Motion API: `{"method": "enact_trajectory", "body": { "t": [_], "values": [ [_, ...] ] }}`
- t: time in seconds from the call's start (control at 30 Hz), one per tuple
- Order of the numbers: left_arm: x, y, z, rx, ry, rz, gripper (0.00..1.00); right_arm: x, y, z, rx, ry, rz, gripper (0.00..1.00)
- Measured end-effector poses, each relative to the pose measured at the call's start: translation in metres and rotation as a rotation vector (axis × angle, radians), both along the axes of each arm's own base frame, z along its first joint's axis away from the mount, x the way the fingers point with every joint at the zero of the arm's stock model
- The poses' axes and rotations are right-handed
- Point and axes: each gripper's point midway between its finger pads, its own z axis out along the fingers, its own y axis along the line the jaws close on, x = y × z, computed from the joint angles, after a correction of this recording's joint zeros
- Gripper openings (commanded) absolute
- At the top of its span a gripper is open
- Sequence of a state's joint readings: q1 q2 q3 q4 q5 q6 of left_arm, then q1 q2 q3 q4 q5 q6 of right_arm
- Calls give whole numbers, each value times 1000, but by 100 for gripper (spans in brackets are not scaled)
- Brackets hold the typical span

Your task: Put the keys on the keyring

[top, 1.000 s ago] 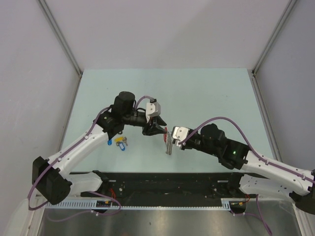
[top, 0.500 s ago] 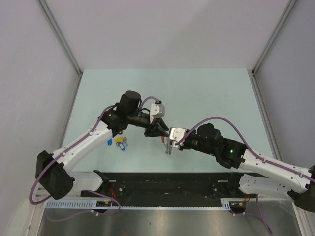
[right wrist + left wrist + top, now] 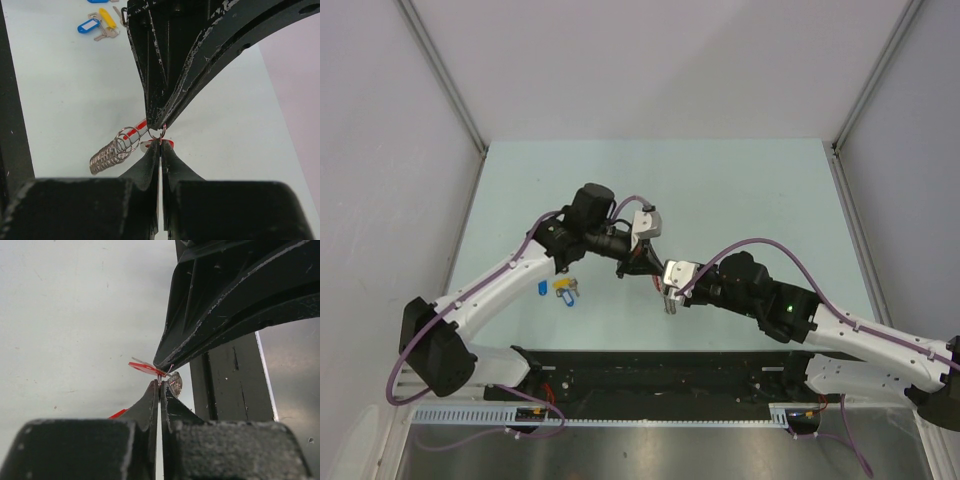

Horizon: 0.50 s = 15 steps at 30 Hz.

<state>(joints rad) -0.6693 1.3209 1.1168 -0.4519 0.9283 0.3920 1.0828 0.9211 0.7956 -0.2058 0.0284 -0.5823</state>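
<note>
The keyring hangs between my two grippers: a grey coiled strip (image 3: pixel 106 154) with a red band (image 3: pixel 135 131), seen from the top as a grey strip (image 3: pixel 670 303). My right gripper (image 3: pixel 160 141) is shut on a small wire ring at the strip's end. My left gripper (image 3: pixel 160 384) comes from above, its tips shut on the same ring. A red key head (image 3: pixel 145 368) sits right at that ring. A blue key (image 3: pixel 87 26) and a yellow key (image 3: pixel 107 17) lie on the table, and another blue key (image 3: pixel 541 288) lies beside them. From the top, the left gripper (image 3: pixel 650 270) and right gripper (image 3: pixel 665 285) meet tip to tip.
The pale green table (image 3: pixel 740 190) is bounded by grey walls and metal posts. A black rail (image 3: pixel 660 375) with the arm bases runs along the near edge. The loose keys lie left of the grippers, under the left forearm (image 3: pixel 500 285).
My left gripper has moved right toward the right gripper and closed its jaws on the small ring. The right gripper stayed shut and shifted slightly.
</note>
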Motion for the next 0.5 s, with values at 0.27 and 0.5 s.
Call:
{"method": "enact_trajectory", "body": {
  "t": [0.27, 0.5],
  "values": [
    [2, -2, 1, 1, 0, 5, 0, 2, -3, 0, -7, -7, -20, 0],
    [-1, -1, 15, -67, -8, 48, 0, -2, -7, 13, 38, -13, -42, 0]
  ]
}}
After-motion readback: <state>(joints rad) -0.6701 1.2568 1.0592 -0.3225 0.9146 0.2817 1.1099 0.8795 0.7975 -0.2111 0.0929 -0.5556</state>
